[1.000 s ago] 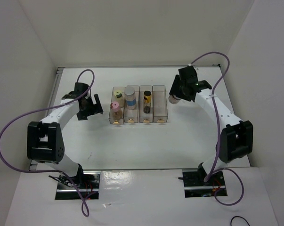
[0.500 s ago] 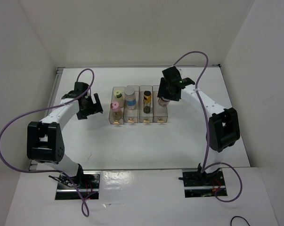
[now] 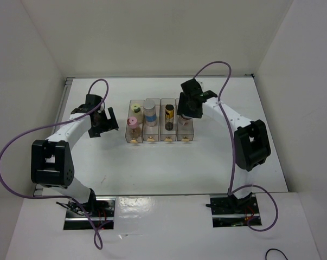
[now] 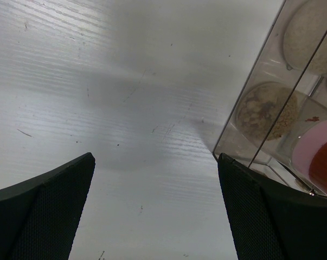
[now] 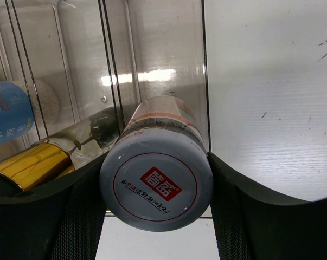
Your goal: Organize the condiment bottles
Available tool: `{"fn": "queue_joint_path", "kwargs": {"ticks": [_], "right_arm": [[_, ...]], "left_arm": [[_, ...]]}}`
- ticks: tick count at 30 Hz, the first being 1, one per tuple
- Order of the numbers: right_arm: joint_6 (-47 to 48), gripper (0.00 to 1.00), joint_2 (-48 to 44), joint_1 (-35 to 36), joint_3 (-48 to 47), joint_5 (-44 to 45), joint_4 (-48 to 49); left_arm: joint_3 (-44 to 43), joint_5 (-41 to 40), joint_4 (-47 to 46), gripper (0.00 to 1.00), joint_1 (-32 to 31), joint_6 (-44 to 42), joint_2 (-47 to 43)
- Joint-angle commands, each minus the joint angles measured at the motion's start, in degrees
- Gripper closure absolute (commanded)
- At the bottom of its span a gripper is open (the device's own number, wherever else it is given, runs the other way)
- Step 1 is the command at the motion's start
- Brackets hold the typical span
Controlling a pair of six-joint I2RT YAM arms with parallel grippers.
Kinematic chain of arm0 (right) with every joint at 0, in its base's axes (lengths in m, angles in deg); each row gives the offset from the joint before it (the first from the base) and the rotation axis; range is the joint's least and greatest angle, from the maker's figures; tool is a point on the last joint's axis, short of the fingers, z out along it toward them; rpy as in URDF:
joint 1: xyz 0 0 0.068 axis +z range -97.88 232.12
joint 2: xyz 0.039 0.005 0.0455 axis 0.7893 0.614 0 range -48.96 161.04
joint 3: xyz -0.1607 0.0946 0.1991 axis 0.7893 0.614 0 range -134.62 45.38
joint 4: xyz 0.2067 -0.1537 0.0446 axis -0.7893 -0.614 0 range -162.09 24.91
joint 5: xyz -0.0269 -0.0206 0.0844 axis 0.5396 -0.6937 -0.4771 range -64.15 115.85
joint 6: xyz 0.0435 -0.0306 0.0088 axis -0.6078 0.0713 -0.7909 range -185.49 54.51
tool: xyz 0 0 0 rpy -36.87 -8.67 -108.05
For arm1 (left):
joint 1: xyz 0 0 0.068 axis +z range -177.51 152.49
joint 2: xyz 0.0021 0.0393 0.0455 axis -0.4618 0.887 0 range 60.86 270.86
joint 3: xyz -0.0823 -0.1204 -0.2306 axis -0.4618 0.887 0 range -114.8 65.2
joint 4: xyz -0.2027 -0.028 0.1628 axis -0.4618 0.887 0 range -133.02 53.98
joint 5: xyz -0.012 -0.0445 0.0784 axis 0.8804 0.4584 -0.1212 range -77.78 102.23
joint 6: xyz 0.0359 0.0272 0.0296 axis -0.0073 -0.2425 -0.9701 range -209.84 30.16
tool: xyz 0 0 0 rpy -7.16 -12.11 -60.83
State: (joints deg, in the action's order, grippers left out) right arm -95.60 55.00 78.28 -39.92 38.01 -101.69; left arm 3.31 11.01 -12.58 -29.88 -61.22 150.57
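My right gripper (image 3: 187,110) is shut on the white-lidded jar with a red mark (image 5: 156,187) and holds it over the rightmost clear bin (image 3: 186,131); the jar also shows in the top view (image 3: 184,116). The yellow-green-capped jar (image 3: 137,110) and the pink-capped jar (image 3: 132,122) stand in the leftmost bin. The wider white-lidded jar with a blue band (image 3: 149,111) stands in the second bin, the slim dark brown jar (image 3: 169,116) in the third. My left gripper (image 3: 102,123) is open and empty, left of the bins, above the bare table (image 4: 125,108).
The four clear rectangular bins (image 3: 161,128) stand side by side at the table's middle back. White walls close in the table on three sides. In the left wrist view the leftmost bin's wall (image 4: 261,108) is close to my right finger (image 4: 271,216).
My right gripper has carried the white-lidded jar leftward from the table right of the bins to above the rightmost bin. The left arm has not moved.
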Motion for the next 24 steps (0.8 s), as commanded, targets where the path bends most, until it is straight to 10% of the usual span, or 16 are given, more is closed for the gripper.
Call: {"fn": "queue_joint_path", "kwargs": {"ticks": [1, 24], "right_arm": [[0.40, 0.82, -0.87, 0.92, -2.77, 0.40, 4.87], [0.40, 0.74, 3.61, 0.92, 0.22, 1.99, 6.45]], "left_arm": [[-2.01, -0.46, -0.20, 0.00, 0.26, -0.67, -0.77], [-2.01, -0.46, -0.20, 0.00, 0.26, -0.67, -1.29]]}}
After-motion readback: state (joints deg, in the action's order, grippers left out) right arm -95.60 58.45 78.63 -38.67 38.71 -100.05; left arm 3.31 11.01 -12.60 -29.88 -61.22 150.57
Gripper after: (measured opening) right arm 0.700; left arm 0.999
